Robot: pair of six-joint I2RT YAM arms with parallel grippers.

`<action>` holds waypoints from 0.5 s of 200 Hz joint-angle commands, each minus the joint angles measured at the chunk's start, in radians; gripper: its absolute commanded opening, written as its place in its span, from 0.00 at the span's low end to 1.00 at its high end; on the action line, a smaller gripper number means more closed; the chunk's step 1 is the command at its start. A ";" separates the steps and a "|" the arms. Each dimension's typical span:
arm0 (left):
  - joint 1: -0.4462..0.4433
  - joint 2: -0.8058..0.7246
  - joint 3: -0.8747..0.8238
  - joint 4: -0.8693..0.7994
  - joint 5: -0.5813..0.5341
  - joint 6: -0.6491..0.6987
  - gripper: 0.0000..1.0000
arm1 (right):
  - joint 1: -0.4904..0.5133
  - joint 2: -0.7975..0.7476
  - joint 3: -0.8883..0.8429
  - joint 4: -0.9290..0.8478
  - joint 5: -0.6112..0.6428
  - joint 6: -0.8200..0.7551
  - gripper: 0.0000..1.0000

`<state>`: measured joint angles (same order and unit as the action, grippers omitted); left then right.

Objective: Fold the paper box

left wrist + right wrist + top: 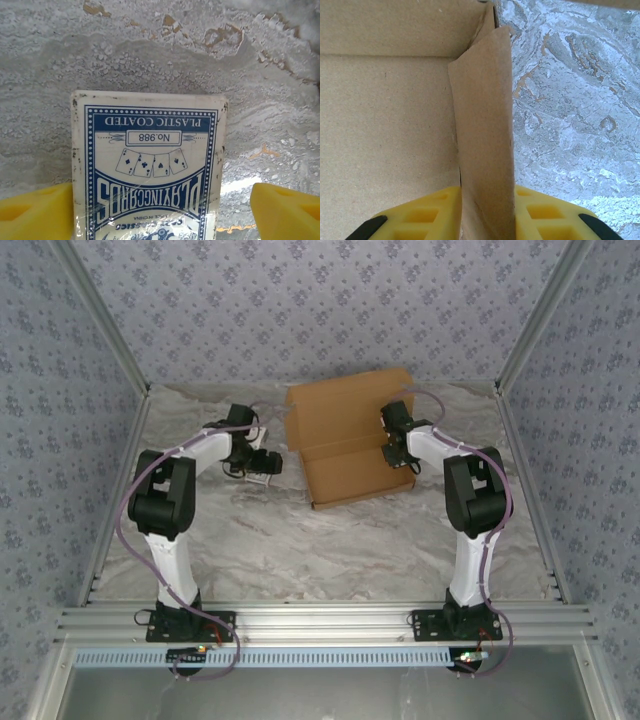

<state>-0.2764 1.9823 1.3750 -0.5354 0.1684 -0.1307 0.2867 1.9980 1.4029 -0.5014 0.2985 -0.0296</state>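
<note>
Location of work: the paper box lies at the back middle of the marble table, between the two arms.
Right tool: the right gripper is clamped on the box's upright right side flap, one yellow finger on each face.
Left tool: the left gripper has its jaws wide apart, straddling a blue-and-white deck of playing cards lying on the table just left of the box. The left finger is at the deck's edge and the right one stands clear, so nothing is gripped.
Done so far: the floor panel lies flat, a low front wall is raised, and the right side flap stands up.
Left to do, as judged: secure the side walls and close the large rear panel, which is open.
Progress estimate: early to middle stage.
Not determined: condition of the left side wall.
</note>
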 commanded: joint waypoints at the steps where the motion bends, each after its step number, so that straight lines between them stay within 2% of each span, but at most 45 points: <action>1: -0.010 0.012 -0.008 -0.053 -0.082 0.019 0.85 | 0.002 -0.034 -0.009 -0.024 -0.010 0.008 0.30; 62: -0.024 0.031 0.003 -0.054 -0.133 0.004 0.73 | 0.005 -0.043 -0.010 -0.033 -0.006 0.005 0.30; 100: -0.023 -0.109 -0.106 0.034 -0.171 -0.059 0.64 | 0.008 -0.061 -0.016 -0.040 -0.009 0.015 0.33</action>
<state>-0.2977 1.9778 1.3487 -0.5304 0.0467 -0.1402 0.2867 1.9850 1.4029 -0.5045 0.2985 -0.0292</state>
